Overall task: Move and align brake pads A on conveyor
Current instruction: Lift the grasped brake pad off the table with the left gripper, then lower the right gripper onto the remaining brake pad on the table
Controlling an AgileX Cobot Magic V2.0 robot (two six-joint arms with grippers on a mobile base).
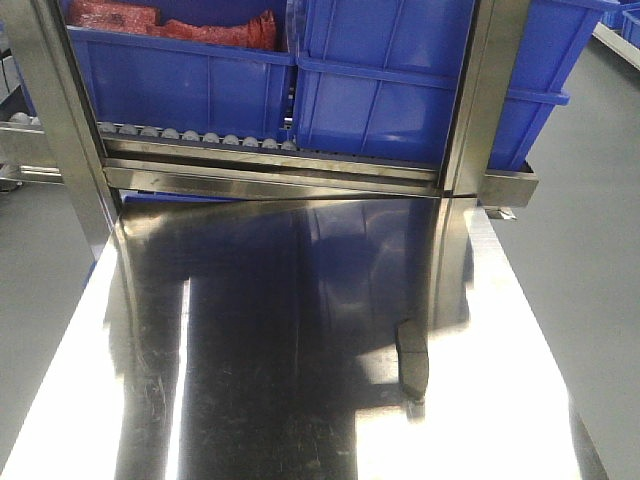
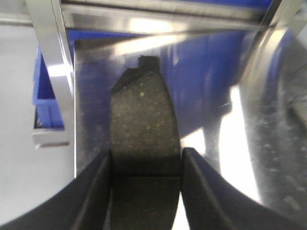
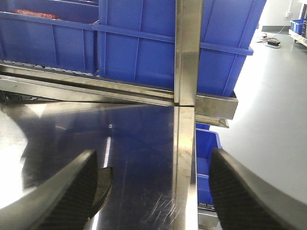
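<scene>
A brake pad [image 2: 144, 115] sits clamped between the black fingers [image 2: 96, 196] of the robot's left tool [image 2: 146, 152], seen from the left wrist camera. The fingers are closed against both long sides of the pad. Its speckled grey-brown face is turned to the lens, and a small tab sits at its far end toward the top of the frame. The view is blurred.

In the front-facing view a second brake pad [image 1: 411, 355] lies alone on the mirror-bright steel bench [image 1: 250, 350]. It is right of centre in the lower half of the frame and points lengthwise up the picture. Neither arm shows there.

The right tool [image 3: 153, 154] is spread wide with nothing between its fingers, above the bench near its right edge. A dark curved shape [image 3: 104, 179] shows just beside the finger at lower left, too hidden to identify.

Across the top of the front view, blue plastic bins [image 1: 400, 80] stand on a steel rack with a row of small rollers [image 1: 200, 135]. Red material [image 1: 200, 25] fills the bin at upper left. A steel post [image 1: 470, 100] rises at the right.
</scene>
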